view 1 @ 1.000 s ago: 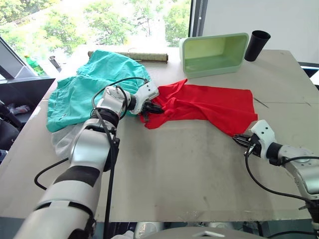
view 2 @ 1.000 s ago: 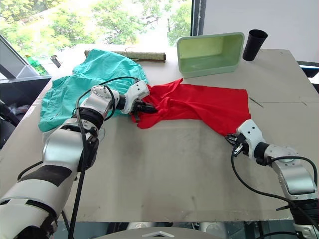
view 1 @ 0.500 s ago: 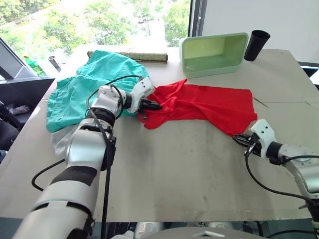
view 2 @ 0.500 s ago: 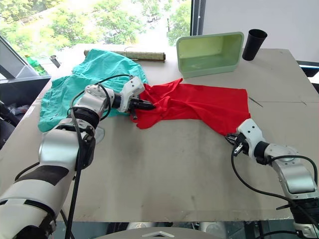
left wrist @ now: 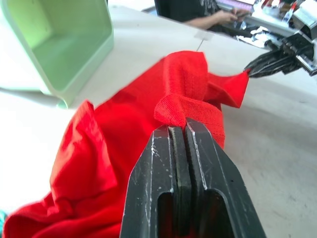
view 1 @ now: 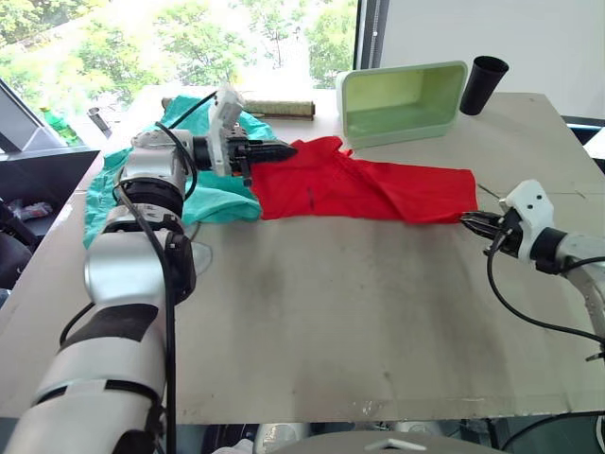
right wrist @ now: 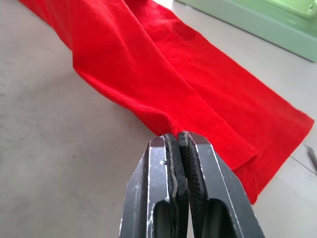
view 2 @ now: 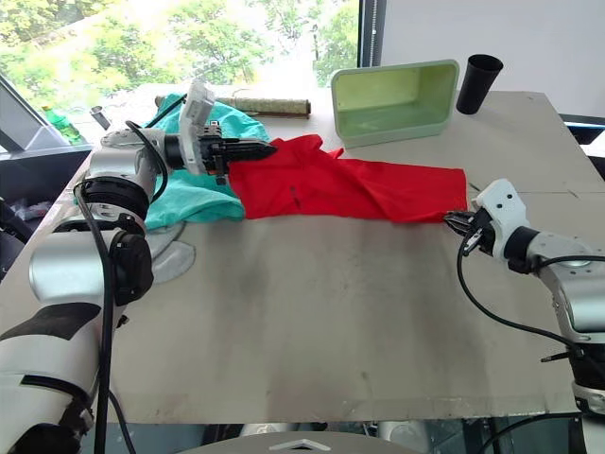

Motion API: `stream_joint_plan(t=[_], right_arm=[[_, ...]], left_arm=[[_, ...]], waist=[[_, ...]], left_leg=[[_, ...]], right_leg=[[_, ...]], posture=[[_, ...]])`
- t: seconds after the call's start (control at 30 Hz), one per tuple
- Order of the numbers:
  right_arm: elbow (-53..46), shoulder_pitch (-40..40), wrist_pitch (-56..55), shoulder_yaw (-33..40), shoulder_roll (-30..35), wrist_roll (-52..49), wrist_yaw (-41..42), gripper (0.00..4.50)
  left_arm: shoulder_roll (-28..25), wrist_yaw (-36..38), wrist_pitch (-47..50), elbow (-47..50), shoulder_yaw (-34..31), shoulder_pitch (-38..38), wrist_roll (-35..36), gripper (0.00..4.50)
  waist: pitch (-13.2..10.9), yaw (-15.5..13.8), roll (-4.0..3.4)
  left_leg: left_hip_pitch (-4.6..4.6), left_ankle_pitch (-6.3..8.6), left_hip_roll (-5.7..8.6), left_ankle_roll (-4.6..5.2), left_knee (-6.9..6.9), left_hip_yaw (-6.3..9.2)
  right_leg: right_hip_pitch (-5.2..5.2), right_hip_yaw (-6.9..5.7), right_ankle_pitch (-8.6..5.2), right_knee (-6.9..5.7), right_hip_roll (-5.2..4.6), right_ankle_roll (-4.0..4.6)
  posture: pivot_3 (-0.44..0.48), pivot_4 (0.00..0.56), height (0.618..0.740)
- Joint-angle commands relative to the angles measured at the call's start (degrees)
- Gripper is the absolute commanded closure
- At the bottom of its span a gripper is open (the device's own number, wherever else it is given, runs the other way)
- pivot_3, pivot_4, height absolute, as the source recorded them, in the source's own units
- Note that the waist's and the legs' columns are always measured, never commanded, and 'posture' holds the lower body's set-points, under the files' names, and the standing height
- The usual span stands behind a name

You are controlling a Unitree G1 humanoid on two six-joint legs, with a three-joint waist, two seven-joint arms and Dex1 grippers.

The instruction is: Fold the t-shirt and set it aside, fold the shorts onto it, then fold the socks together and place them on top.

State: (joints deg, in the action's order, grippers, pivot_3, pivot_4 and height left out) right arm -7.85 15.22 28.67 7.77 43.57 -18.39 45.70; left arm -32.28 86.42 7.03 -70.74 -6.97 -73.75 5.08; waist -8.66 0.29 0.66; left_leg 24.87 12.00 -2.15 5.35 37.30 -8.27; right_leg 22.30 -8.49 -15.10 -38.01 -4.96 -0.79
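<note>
Shorts (view 1: 203, 189) partly under t-shirt (view 1: 359, 184) & left arm; person's upper body cut off, left wrist view.

Both arms are clad in glossy silver-grey shells with black joint bands. Loose black cables loop along the left arm at the frame's left side and under the right arm at the right edge. White wrist housings carry the left gripper (view 1: 281, 148) and right gripper (view 1: 470, 219), each with two slim black fingers.

left arm: you have it raised, elbow bent, forearm level
left gripper (view 1: 282, 148): fingers pressed together, pinching cloth
right arm: you hold it low, outstretched
right gripper (view 1: 473, 220): fingers clamped on cloth
</note>
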Motion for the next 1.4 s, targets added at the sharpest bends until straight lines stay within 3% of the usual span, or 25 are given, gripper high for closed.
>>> stream_joint_plan(t=[0.03,0.2,0.37,0.47,0.67,0.87,1.03,1.2,1.4], right_arm=[[-0.92,0.88,0.42,3.66,2.05,-1.53,0.70,4.50],[-3.51,-3.03,1.85,5.09,3.73,-2.86,1.85,4.50],[-8.23,-9.30,3.16,5.90,3.85,-3.30,1.54,4.50],[-10.61,-11.59,4.27,5.73,1.94,-4.23,0.09,4.50],[-11.72,-12.39,4.07,3.19,-0.25,-3.55,-1.12,4.50],[-11.51,-12.00,3.75,2.25,-0.72,-3.32,-1.31,4.50],[-11.46,-12.47,3.18,1.88,-1.40,-2.88,-1.90,4.50],[-11.96,-13.12,3.03,1.61,-2.19,-2.40,-2.37,4.50],[-11.74,-13.45,2.79,1.60,-2.08,-2.31,-2.39,4.50]], left_arm=[[-0.98,-0.86,0.89,2.02,-1.05,-0.97,1.51,4.44],[-0.66,0.26,-2.35,4.51,2.53,3.47,-0.79,4.44],[-0.54,4.57,-5.61,17.18,5.14,13.98,0.52,4.44],[0.47,-0.73,-12.82,25.97,5.45,22.70,0.13,4.44],[2.49,-11.64,-25.68,29.80,6.21,31.20,-2.04,4.44],[2.88,-19.51,-39.39,31.64,7.43,35.11,-4.30,2.51],[1.33,-27.13,-54.85,28.61,9.60,36.60,-9.87,0.06],[0.01,-33.98,-63.24,25.41,11.29,36.76,-13.70,0.02],[-0.58,-34.21,-63.78,24.11,13.35,37.74,-11.98,0.02]], waist=[[0.00,0.03,0.00],[0.01,0.06,-0.01],[0.01,0.29,-0.02],[0.02,0.35,-0.03],[0.02,-0.23,-0.03],[0.04,-0.29,-0.06],[0.04,-0.48,-0.06],[0.04,-0.73,-0.06],[0.04,-0.95,-0.06]], left_leg=[[0.00,0.00,0.00,0.00,0.00,0.00],[-0.02,0.00,0.01,0.00,-0.01,-0.01],[-0.02,0.00,-0.01,-0.01,-0.02,-0.01],[-0.07,0.00,-0.01,-0.01,-0.04,-0.01],[-0.08,0.01,-0.02,0.00,0.03,0.05],[-0.11,0.01,-0.02,0.00,-0.01,0.05],[-0.12,0.01,-0.02,0.01,-0.01,0.04],[-0.12,0.02,-0.02,0.02,-0.02,0.04],[-0.12,0.03,-0.02,0.04,-0.01,0.03]], right_leg=[[0.00,0.00,0.00,0.00,0.00,0.00],[-0.02,0.01,0.00,0.01,0.00,0.00],[-0.01,0.02,0.00,0.01,0.01,0.01],[-0.06,0.06,0.01,0.01,-0.03,0.02],[-0.11,0.02,0.02,0.01,-0.08,0.03],[-0.12,0.01,0.02,0.02,-0.11,0.04],[-0.13,0.00,0.03,0.02,-0.11,0.03],[-0.12,-0.02,0.03,0.03,-0.11,0.03],[-0.12,-0.03,0.03,0.03,-0.10,0.02]], posture=[[0.000,0.150,0.740],[0.000,0.150,0.740],[0.000,0.150,0.740],[0.000,0.150,0.740],[0.000,0.150,0.740],[0.000,0.150,0.740],[0.000,0.150,0.740],[0.000,0.150,0.740],[0.000,0.150,0.740]])
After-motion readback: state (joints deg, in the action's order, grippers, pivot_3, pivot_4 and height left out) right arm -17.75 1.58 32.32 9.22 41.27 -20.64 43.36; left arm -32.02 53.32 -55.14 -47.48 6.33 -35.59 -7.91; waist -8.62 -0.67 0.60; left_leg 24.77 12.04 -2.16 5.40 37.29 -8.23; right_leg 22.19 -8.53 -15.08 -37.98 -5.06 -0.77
